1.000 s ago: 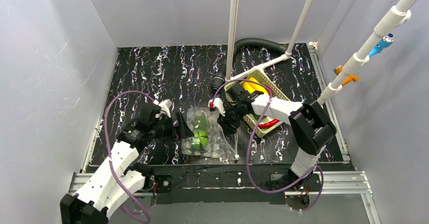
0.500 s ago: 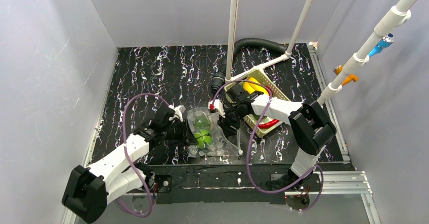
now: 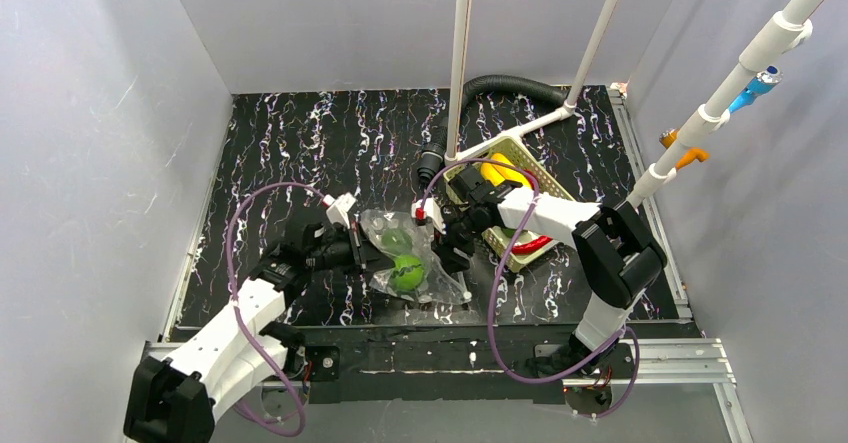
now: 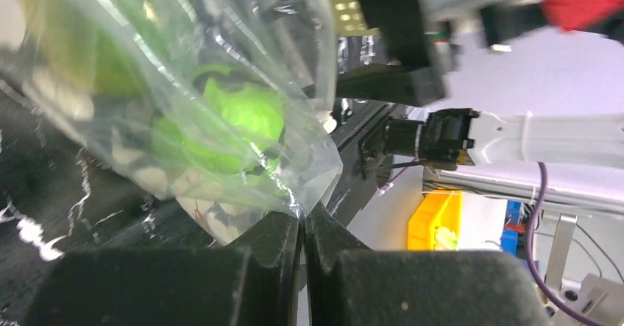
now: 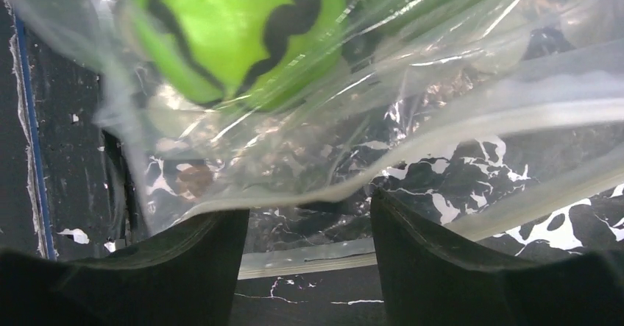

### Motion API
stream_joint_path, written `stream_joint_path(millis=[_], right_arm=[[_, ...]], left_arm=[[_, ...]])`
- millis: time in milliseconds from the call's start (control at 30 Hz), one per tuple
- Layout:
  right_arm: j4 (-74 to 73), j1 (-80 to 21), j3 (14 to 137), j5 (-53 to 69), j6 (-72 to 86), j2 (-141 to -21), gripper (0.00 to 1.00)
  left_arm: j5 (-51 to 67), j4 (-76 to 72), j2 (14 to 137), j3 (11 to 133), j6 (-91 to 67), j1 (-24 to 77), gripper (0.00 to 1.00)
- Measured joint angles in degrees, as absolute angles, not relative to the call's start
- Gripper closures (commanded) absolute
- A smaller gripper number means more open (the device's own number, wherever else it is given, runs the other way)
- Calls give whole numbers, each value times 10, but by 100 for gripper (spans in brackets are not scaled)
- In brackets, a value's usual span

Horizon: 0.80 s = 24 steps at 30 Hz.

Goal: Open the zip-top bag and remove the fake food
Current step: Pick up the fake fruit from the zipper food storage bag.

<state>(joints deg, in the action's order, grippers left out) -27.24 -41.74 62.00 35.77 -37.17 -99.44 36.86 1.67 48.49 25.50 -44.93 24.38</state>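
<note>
Compared with a second ago, the left pincer (image 3: pixel 372 256) is moved in and clenched, and the zip-top bag (image 3: pixel 400 243) is bunched up. The bag's left edge is nipped between the left fingertips (image 4: pixel 283 230). The right pincer (image 3: pixel 440 253) is released, fingers apart at the bag's right edge. Green fake food (image 3: pixel 407 271) is enclosed in the bag, on the surface (image 3: pixel 300 143) left of the basket (image 3: pixel 520 148).

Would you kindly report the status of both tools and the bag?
Left tool shut on zip-top bag corner. Right tool open at bag edge. Green fake food inside. No obstruction seen.
</note>
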Motion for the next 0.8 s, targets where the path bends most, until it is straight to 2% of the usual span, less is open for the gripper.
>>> stream_joint_path(millis=[200,233,267,300,433,633,700,800], right_arm=[[-272,-417,620,371,-376,-990,27],[-272,-417,620,373,-376,-990,27],[-272,-417,620,376,-376,-990,26],[-272,-417,620,378,-377,-990,26],[-269,-420,620,375,-377,-990,26],[-265,-430,620,354,-383,-991,24],[-265,-432,620,350,-394,-991,24],[-264,-432,620,347,-425,-991,24]], left_arm=[[330,86,543,239,-439,233,100],[314,110,545,242,-432,233,89],[302,130,544,244,-426,233,74],[286,153,541,250,-418,233,66],[241,218,522,277,-395,233,51],[222,271,503,295,-381,233,45],[222,291,490,309,-376,233,45],[222,325,473,354,-361,233,51]])
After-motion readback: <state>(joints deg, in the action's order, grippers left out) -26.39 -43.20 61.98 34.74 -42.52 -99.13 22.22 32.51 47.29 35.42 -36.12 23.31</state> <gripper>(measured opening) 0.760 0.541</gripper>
